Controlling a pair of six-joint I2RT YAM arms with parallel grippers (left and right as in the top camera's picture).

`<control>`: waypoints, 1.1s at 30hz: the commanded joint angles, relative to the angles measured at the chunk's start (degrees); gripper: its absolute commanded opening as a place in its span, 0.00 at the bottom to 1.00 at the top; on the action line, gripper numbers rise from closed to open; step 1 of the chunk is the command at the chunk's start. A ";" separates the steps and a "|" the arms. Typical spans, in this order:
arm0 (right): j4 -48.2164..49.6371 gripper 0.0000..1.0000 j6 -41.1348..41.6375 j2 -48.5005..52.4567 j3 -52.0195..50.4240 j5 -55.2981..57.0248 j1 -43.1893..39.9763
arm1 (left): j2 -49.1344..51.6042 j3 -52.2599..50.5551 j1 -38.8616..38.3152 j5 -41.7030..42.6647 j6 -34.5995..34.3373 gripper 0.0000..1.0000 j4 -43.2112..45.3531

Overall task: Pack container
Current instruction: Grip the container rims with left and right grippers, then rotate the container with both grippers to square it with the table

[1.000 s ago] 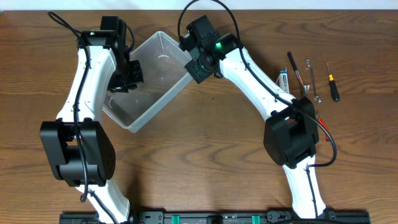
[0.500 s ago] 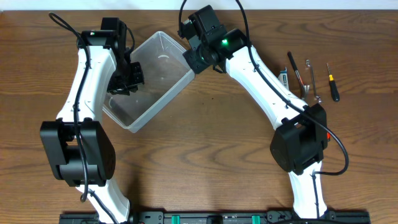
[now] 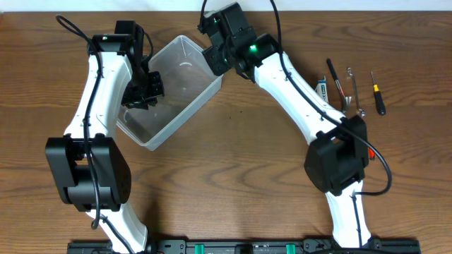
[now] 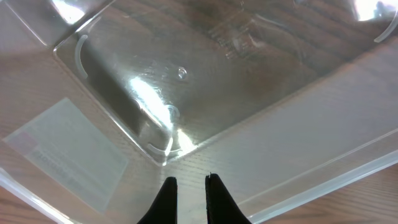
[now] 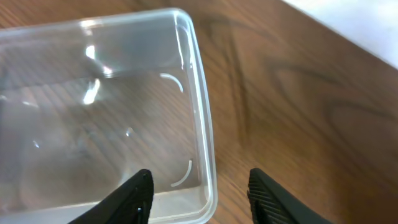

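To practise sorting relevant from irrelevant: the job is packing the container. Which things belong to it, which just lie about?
In the job: clear plastic container; left gripper shut above its inside; right gripper open at its rim.
Lying aside, untouched: blue-and-white box; black stick tool; metal tool; small screwdriver.

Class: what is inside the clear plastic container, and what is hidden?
Nothing: the container looks empty, the wooden table showing through its base. The left gripper covers a strip by one wall overhead.
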 commanded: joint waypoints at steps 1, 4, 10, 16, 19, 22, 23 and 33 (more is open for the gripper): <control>-0.55 0.52 1.11 3.87 1.05 -0.20 -0.04 | 0.70 -0.39 0.22 0.17 0.74 0.08 -0.55; -0.44 0.52 1.09 5.60 1.05 -0.17 -0.09 | 0.70 -0.39 0.22 0.17 0.74 0.09 -0.81; -0.90 0.40 1.09 6.01 1.05 -0.17 -0.72 | 0.70 -0.39 0.24 0.17 0.72 0.09 -0.96; -4.22 0.39 1.07 5.99 1.07 3.58 -1.81 | 0.70 -0.39 0.22 0.17 0.72 0.09 -1.18; -6.80 0.35 1.09 5.75 1.07 6.47 -3.08 | 0.70 -0.39 0.22 1.14 0.74 0.09 -1.53; -8.85 0.25 1.55 5.07 1.07 6.71 -4.83 | 0.70 -0.39 0.22 4.48 0.74 0.09 -1.64; -9.46 0.25 2.12 4.79 1.07 6.69 -5.64 | 0.70 -0.39 0.22 5.88 0.74 0.08 -1.60; -14.51 0.20 4.07 2.05 1.07 7.76 -10.56 | 0.70 -0.39 -1.14 9.60 0.76 0.08 -1.20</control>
